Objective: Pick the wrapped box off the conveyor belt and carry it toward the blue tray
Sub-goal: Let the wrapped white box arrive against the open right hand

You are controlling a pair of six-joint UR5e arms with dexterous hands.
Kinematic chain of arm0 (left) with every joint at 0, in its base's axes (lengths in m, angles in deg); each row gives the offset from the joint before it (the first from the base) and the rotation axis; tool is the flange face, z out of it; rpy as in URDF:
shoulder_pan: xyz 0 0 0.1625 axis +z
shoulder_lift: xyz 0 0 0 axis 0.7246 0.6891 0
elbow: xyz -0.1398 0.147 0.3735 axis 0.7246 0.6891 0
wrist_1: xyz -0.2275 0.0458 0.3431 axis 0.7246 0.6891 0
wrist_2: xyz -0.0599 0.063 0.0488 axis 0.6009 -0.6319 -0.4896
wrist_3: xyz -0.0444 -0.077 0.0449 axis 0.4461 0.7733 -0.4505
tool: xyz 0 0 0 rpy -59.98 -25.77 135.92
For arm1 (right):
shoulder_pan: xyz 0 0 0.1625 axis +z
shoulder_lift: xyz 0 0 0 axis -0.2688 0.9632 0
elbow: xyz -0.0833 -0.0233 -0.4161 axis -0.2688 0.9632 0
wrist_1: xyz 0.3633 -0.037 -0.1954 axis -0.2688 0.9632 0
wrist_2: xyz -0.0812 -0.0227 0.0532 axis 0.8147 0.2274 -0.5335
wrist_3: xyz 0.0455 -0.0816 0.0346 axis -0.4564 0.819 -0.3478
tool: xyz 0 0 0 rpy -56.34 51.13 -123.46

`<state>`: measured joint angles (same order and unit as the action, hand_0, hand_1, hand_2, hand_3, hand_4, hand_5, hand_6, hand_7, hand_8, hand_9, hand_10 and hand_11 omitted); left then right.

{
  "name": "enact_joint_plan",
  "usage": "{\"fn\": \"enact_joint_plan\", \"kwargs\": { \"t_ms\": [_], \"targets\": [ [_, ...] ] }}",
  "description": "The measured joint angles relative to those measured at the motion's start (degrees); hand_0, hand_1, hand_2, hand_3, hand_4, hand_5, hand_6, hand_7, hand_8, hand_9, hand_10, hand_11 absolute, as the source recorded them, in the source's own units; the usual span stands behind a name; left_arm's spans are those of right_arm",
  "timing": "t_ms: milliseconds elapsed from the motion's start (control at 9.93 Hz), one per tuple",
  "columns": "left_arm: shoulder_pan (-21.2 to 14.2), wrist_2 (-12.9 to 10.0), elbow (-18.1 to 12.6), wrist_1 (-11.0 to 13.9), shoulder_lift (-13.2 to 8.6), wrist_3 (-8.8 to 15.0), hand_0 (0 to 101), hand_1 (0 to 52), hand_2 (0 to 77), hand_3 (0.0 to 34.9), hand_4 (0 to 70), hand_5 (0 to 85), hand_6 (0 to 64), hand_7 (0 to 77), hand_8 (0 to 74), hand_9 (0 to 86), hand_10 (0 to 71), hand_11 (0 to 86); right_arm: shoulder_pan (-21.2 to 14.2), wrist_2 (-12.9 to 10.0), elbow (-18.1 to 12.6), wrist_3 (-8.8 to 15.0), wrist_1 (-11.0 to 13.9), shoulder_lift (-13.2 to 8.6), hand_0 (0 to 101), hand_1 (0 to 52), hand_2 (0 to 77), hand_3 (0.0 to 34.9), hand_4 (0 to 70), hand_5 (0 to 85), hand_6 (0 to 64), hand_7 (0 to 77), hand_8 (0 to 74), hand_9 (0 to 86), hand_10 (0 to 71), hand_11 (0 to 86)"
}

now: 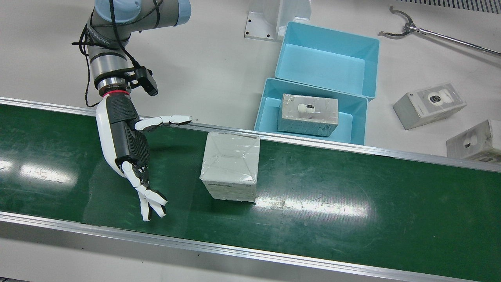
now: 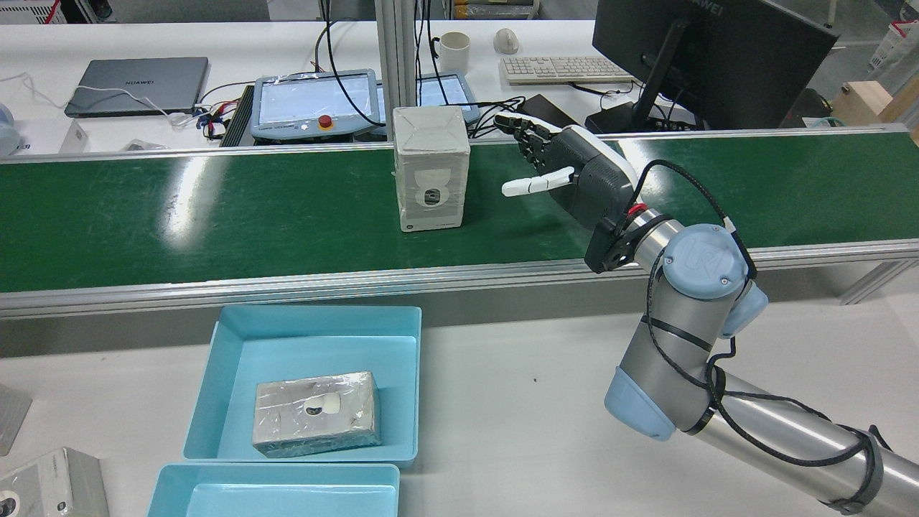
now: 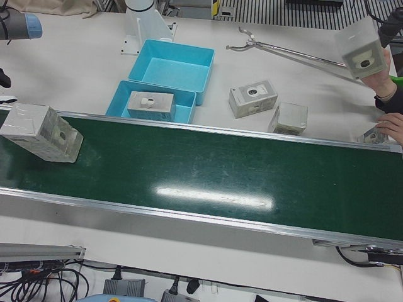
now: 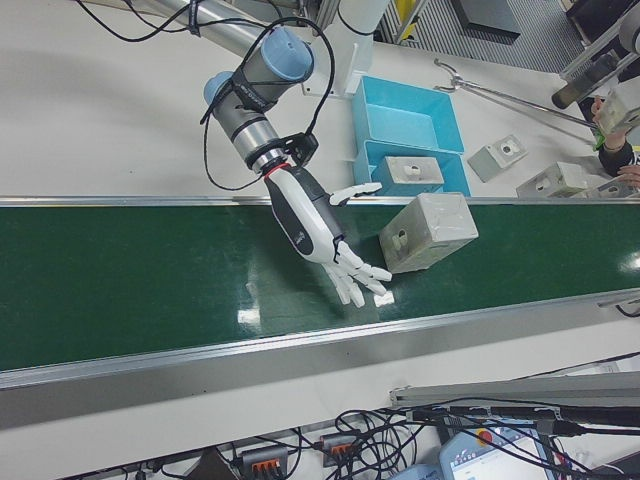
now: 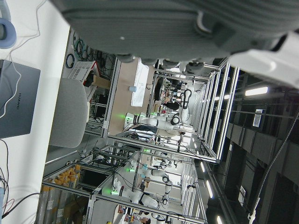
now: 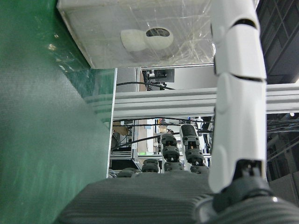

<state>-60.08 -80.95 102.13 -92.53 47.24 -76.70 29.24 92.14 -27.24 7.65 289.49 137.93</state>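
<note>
1. The box point(image 1: 230, 166) stands upright on the green belt point(image 1: 352, 203), near the belt's edge on the tray side.
2. My right hand point(image 1: 129, 145) hovers over the belt just beside the box, not touching it, fingers point(image 1: 150, 201) spread apart and holding nothing.
3. The blue tray point(image 1: 270, 113) sits on the desk point(image 1: 211, 62) just past the belt, with another wrapped box lying in it.
4. My left hand shows only in its own view; it is raised and open.

Right arm point(image 2: 718, 402): silver tubes w/ pale blue joint caps, black cable strapped along it, red ring at wrist. Right hand point(image 1: 125, 137) was white shell, black ribbed palm, white/black fingers.
</note>
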Motion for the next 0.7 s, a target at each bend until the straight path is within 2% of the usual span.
{"fn": "enact_joint_plan", "kwargs": {
  "t_ms": [705],
  "targets": [
    [0.00,0.00,0.00,0.00,0.00,0.00,0,0.0,1.1,0.0,0.0,1.1,0.5,0.5,0.5,0.0,0.5,0.5,-0.01,0.00,0.47,0.03,-0.04,-0.08,49,16.4,12.0,0.0,10.4,16.9,3.8,4.4,1.1,3.8,0.0,0.5]
  ]
}}
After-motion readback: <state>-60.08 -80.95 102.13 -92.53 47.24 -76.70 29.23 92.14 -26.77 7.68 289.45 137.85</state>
